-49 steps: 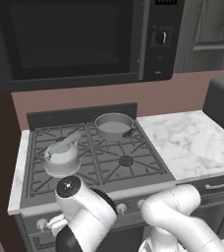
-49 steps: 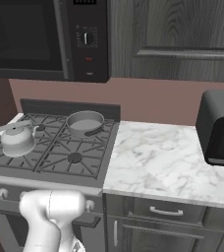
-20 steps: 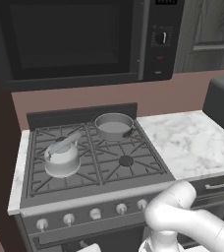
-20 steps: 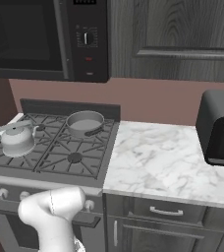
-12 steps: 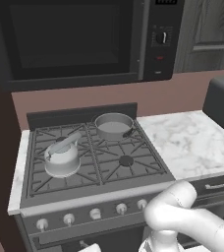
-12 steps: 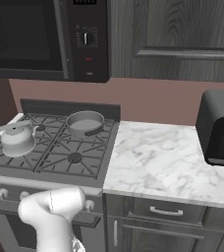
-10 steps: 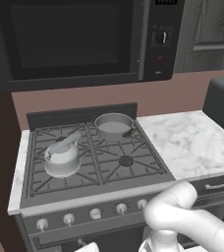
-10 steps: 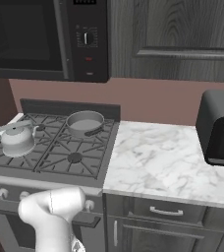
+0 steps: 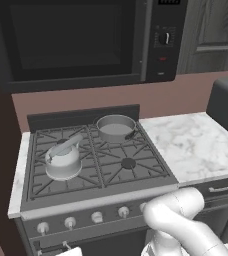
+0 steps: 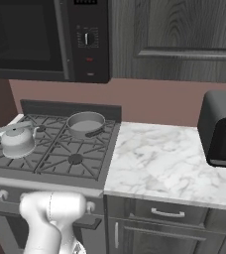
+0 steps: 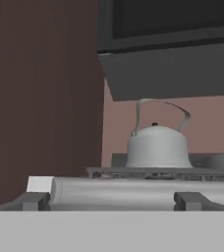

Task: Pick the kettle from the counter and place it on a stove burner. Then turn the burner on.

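Kettle (image 9: 62,160) placement looks done, since it sits on the front-left stove burner (image 9: 61,170) grate beside the pot (image 9: 115,128), so turning the burner on remains, with the gripper (image 11: 111,199) low before the stove front, fingers spread and empty.

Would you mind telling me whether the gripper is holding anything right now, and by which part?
Nothing is held. The gripper is open, low in front of the stove, while the kettle sits apart on a stove burner grate.

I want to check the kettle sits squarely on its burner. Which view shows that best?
The left base view: the kettle is seen from above, centred on the front-left grate. The right base view shows it small at the edge; the hand view shows its side.
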